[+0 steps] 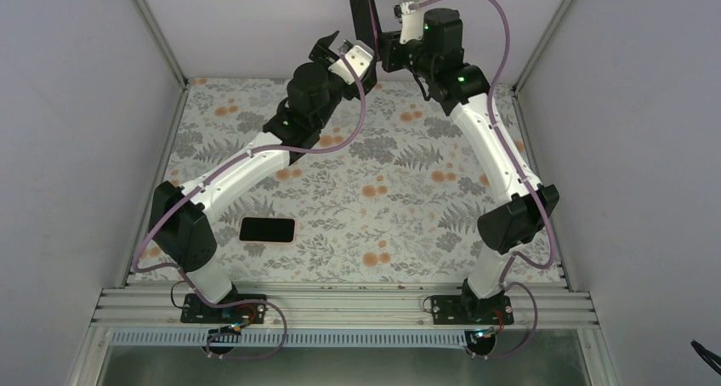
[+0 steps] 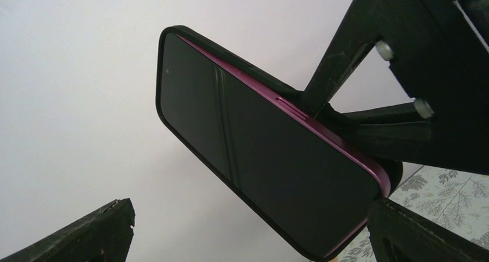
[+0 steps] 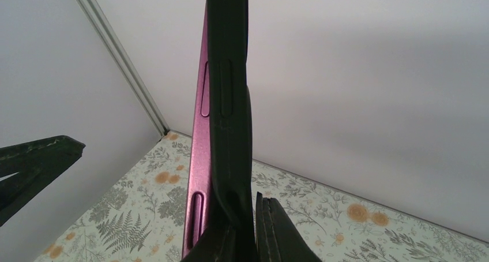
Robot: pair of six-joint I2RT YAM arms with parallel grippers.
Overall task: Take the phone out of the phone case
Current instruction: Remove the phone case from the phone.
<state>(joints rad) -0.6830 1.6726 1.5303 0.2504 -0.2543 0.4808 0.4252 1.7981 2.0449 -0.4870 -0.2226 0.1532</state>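
Case (image 3: pixel 228 71), phone (image 2: pixel 259 158) half out, in right gripper (image 3: pixel 252 219)

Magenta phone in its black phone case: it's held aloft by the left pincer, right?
No: the right pincer holds the magenta phone in its black phone case aloft, as the right wrist view shows.

We observe the right gripper (image 1: pixel 379 39) clamped on the upright cased phone (image 1: pixel 366 14) above the floral table (image 1: pixel 408 216), the left gripper (image 1: pixel 337 46) spread wide beside it, and a dark slab (image 1: pixel 267 229) lying flat on that table.
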